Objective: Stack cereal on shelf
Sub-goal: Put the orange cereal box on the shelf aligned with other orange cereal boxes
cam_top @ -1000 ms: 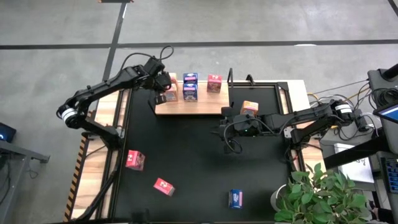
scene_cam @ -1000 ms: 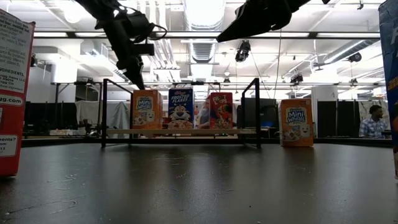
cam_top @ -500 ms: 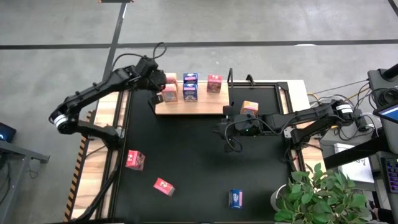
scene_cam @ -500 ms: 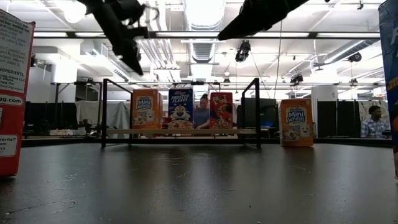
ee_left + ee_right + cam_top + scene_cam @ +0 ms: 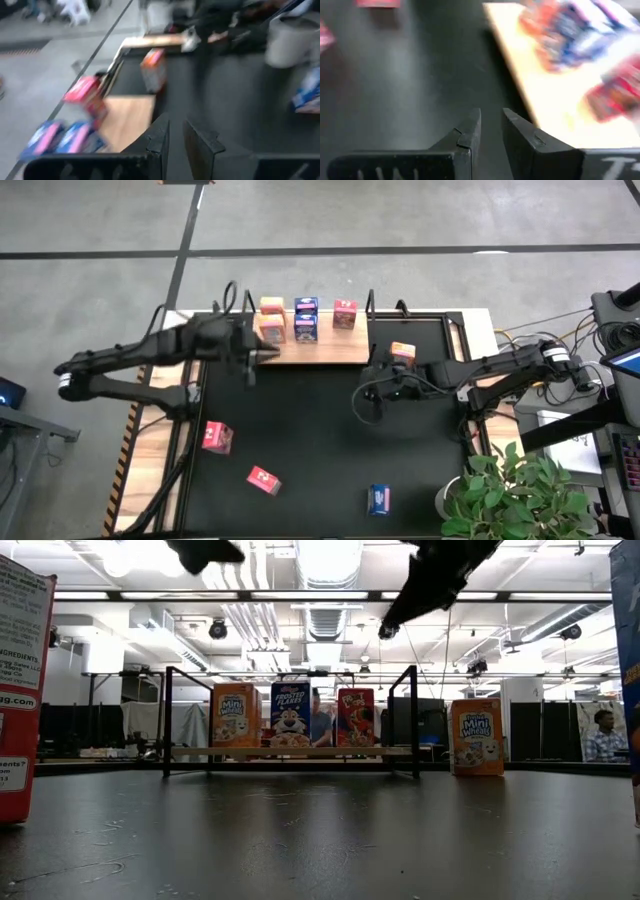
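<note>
The shelf (image 5: 305,348), a light-wood board with black posts, lies at the mat's far side. On it stand five cereal boxes: two orange (image 5: 271,320), two blue (image 5: 306,320) and one red (image 5: 344,313). Another orange box (image 5: 401,353) stands on the mat right of the shelf. Two red boxes (image 5: 217,436) (image 5: 264,479) and a blue one (image 5: 378,499) lie nearer. My left gripper (image 5: 255,352) hovers by the shelf's left end, slightly open and empty (image 5: 175,140). My right gripper (image 5: 368,383) hangs above the mat near the shelf's right end, slightly open and empty (image 5: 491,130).
A black mat (image 5: 320,440) covers the table. The shelf's black uprights (image 5: 166,720) (image 5: 414,720) rise at its ends. A potted plant (image 5: 510,490) stands at the near right corner. People show in the room behind (image 5: 600,735).
My left gripper has drawn back from the orange boxes on the shelf toward the table's left and near side and has risen, swinging round as it went. My right gripper has stayed in place but rolled and tipped further downward. The boxes have not moved.
</note>
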Controlling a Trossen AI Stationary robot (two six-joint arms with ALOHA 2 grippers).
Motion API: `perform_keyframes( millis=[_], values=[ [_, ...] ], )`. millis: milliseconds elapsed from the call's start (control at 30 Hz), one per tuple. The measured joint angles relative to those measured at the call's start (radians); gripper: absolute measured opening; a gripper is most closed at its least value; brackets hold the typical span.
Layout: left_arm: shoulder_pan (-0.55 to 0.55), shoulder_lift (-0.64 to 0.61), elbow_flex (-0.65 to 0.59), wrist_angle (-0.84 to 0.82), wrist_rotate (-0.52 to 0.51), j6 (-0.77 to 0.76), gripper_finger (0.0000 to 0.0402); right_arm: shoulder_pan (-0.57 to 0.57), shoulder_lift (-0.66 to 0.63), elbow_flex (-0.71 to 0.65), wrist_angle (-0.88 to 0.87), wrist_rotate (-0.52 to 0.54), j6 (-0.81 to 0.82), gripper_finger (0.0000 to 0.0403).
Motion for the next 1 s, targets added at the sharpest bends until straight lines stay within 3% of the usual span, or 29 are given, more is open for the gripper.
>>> perform_keyframes(
  millis=[67,133,333,767,1000],
  values=[
    [-0.08,-0.025,-0.039,0.065,-0.036,-0.019,0.0039,-0.016,0.003,0.03,-0.101,0.091,0.091,0.0068],
    [-0.146,-0.043,-0.071,0.114,-0.073,-0.027,0.0039,-0.05,0.008,0.068,-0.222,0.115,0.174,0.0068],
    [-0.258,-0.053,-0.107,0.178,-0.133,-0.028,0.0039,-0.208,0.016,0.128,-0.507,0.012,0.275,0.0068],
    [-0.268,-0.05,-0.107,0.177,-0.136,-0.012,0.0039,-0.395,0.015,0.105,-0.631,-0.041,0.302,0.0074],
    [-0.267,-0.05,-0.106,0.177,-0.136,-0.008,0.0039,-0.459,0.015,0.091,-0.644,-0.098,0.271,0.015]
  ],
)
